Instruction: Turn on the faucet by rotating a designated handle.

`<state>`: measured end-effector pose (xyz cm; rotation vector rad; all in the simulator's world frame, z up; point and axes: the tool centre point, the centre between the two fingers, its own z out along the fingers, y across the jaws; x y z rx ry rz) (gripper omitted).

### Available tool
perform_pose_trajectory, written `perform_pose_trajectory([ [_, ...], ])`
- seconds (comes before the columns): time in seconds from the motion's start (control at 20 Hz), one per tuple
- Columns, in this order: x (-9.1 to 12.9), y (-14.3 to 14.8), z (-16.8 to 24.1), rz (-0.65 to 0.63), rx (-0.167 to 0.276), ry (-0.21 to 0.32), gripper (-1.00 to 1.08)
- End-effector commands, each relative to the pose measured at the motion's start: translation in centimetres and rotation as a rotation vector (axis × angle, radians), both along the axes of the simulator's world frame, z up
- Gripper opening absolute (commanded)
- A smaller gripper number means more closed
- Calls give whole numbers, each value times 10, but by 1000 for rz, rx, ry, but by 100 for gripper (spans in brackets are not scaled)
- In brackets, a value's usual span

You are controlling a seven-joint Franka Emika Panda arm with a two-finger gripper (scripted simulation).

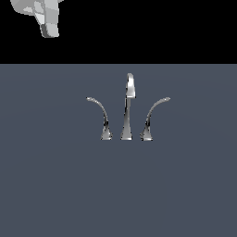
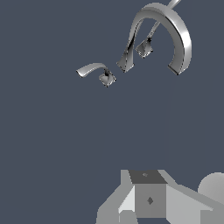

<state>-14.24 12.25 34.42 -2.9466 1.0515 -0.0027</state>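
The chrome faucet stands in the middle of the grey floor, its tall curved spout [image 1: 128,106] in the centre. The handle [image 1: 101,115] is the slim lever on the exterior view's left, its thin tip arcing leftward; a mirror-image lever [image 1: 153,115] arcs rightward. In the wrist view the spout [image 2: 175,35] curves over, with one lever [image 2: 94,70] and another lever [image 2: 151,37] beside it; I cannot tell which of these is the handle. My gripper [image 1: 48,23] hangs high at the exterior view's upper left, far from the faucet. Only its grey body [image 2: 148,199] shows in the wrist view, fingers unclear.
A flat dark grey floor [image 1: 55,185] spreads around the faucet. Behind it is a black background [image 1: 162,28].
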Motion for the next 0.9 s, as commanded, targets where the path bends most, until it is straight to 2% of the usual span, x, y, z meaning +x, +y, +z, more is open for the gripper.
perform_pose_trajectory([
  [0.0,12,4,-11,-55,1,0,-100],
  [0.85,90,13,-77,-400,3,4,-100],
])
